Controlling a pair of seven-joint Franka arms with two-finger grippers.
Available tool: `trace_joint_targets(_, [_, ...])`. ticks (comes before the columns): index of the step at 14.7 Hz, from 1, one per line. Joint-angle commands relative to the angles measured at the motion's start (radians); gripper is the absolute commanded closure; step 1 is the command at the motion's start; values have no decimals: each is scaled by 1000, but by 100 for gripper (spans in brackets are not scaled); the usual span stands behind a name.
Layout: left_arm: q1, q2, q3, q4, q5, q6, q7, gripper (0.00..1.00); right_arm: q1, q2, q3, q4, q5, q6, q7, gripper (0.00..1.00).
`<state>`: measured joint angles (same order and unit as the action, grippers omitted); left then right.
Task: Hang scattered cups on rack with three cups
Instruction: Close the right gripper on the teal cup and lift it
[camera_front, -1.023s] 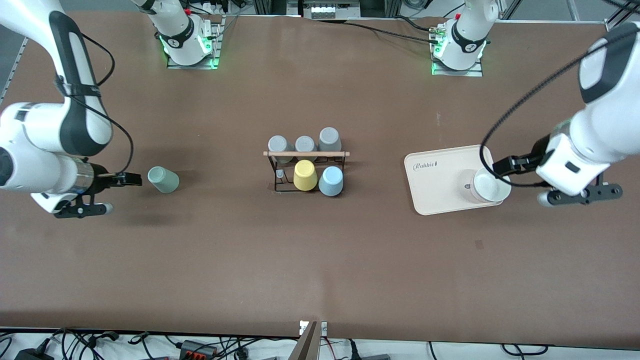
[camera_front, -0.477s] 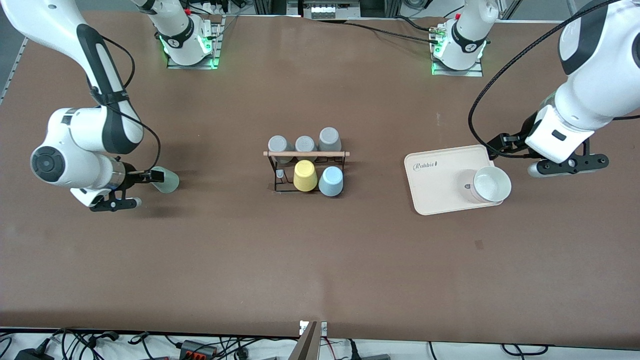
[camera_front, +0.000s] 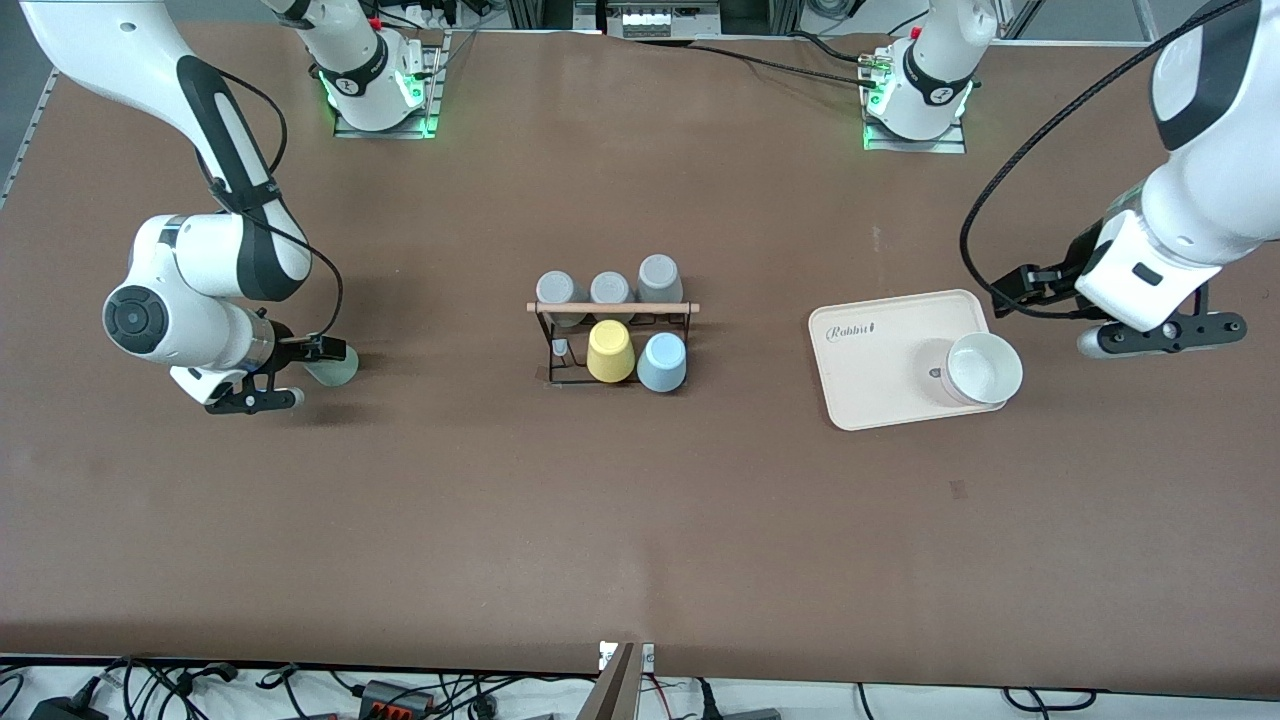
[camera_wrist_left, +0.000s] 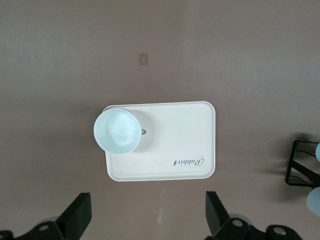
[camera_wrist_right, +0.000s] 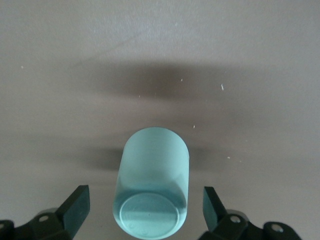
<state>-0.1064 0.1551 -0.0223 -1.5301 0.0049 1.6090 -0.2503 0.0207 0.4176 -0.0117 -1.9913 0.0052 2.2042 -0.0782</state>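
We see the pale mint green matte tumbler (camera_front: 335, 368) lying on its side on the brown table (camera_front: 640, 520), toward the right arm's end. The right gripper (camera_wrist_right: 145, 210) is low at its base end, fingers (camera_wrist_right: 75, 206) spread on either side, not touching. The small black wire rack (camera_front: 612, 340) with a wooden rod stands mid-table, bearing the pale blue tumbler (camera_front: 662, 362), a yellow cup (camera_front: 610, 351) and three grey cups (camera_front: 608, 285). The left gripper (camera_wrist_left: 147, 217) hangs unclenched and empty beside the cream tray (camera_front: 870, 375), which carries a white bowl (camera_front: 982, 368).
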Motion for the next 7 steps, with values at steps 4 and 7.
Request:
trace_joint_targets(4, [-1, -115, 1, -171, -3, 110, 55, 0, 4, -16, -1, -41, 1, 20, 18, 0])
trace_joint_targets(7, [-1, -112, 2, -147, -5, 103, 72, 0, 4, -14, -1, -40, 1, 22, 18, 0])
